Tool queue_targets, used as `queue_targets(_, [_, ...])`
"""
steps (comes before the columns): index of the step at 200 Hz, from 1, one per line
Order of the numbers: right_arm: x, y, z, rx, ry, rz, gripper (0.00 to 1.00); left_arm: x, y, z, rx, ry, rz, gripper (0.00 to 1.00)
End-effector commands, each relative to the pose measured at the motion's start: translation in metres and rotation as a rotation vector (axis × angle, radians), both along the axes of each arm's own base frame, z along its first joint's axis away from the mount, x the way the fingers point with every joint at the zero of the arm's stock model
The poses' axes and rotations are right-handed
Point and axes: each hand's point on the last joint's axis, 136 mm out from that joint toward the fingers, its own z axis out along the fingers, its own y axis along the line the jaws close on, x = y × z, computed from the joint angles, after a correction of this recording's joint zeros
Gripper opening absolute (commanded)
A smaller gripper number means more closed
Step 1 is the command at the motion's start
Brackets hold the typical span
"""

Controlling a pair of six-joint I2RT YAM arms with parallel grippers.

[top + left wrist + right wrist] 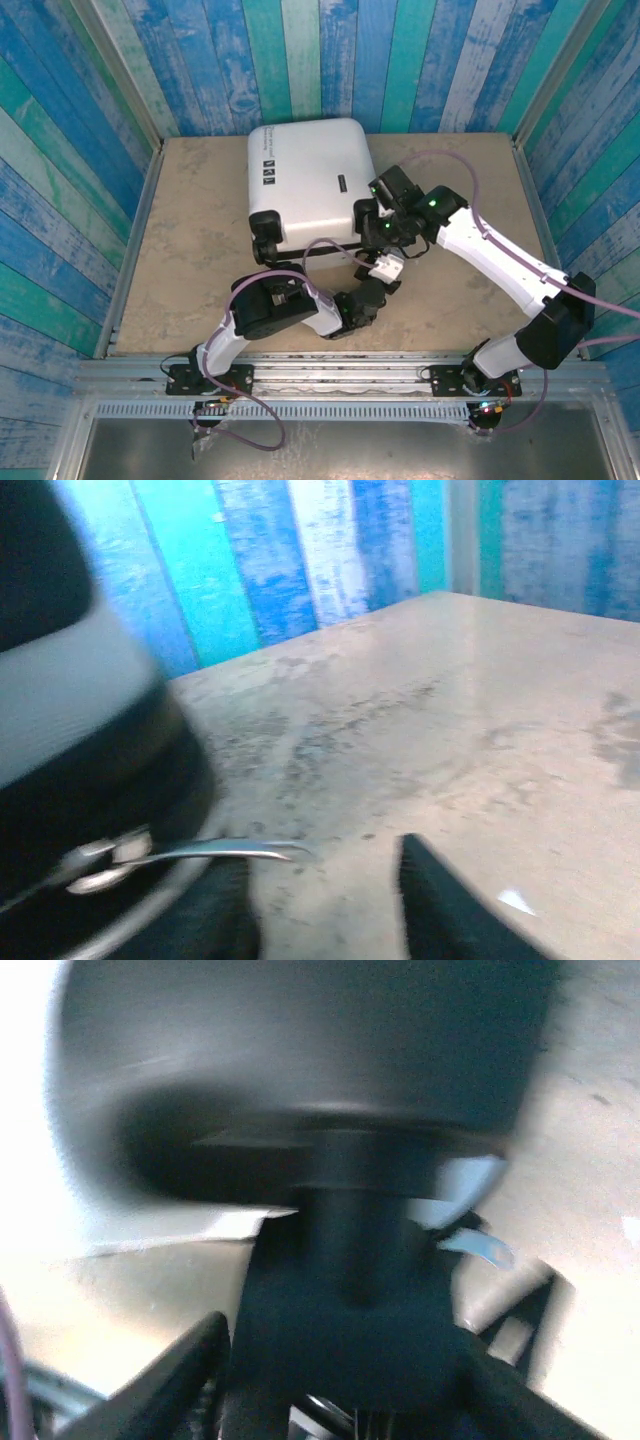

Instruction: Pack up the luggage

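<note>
- Looks to be the closing stage: luggage (305, 175) lying flat on the table (190, 250), lid down.
- Left gripper (325, 858): spread, nothing between the fingers, just beside the luggage's near edge, close to a metal zipper pull (185, 852).
- Right gripper (380, 215): right at the luggage's near right corner; spread, not pinching anything.
- Next, probably: check the zip all round the luggage; if short, pinch the pull and draw it along the seam.
</note>
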Motion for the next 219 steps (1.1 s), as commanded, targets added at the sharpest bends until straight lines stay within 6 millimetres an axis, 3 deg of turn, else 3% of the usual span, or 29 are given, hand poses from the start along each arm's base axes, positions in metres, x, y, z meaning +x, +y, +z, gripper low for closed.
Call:
queue_targets(1, [-0.003, 0.021, 0.047, 0.109, -0.142, 0.127, 0.68, -0.023, -0.002, 0.015, 0.011, -0.035, -0.078, 0.94])
queue_targets(52, [0.006, -0.042, 0.097, 0.137, -0.325, 0.061, 0.75, -0.027, 0.067, 0.064, 0.05, -0.04, 0.139, 0.93])
queue_targets(74, [0.009, -0.07, 0.116, 0.122, -0.431, 0.03, 0.75, -0.03, 0.082, 0.089, 0.017, 0.032, 0.157, 0.93])
queue_targets(100, [0.013, -0.103, 0.11, 0.048, -0.488, -0.039, 0.75, -0.03, 0.105, 0.126, -0.072, 0.135, 0.243, 0.93])
queue_targets(144, [0.013, -0.152, 0.086, -0.088, -0.572, -0.113, 0.72, -0.043, 0.109, 0.173, 0.005, 0.235, 0.148, 0.94])
queue_targets(157, [0.01, -0.156, 0.079, -0.099, -0.602, -0.105, 0.73, -0.046, 0.11, 0.179, 0.046, 0.311, 0.16, 1.0])
queue_targets(176, [0.006, -0.159, 0.068, -0.108, -0.653, -0.091, 0.74, -0.053, 0.108, 0.176, 0.095, 0.44, 0.167, 0.95])
queue_targets(219, [-0.003, -0.144, 0.048, 0.009, -0.774, -0.03, 0.83, -0.076, 0.084, 0.139, 0.112, 0.742, 0.157, 0.92])
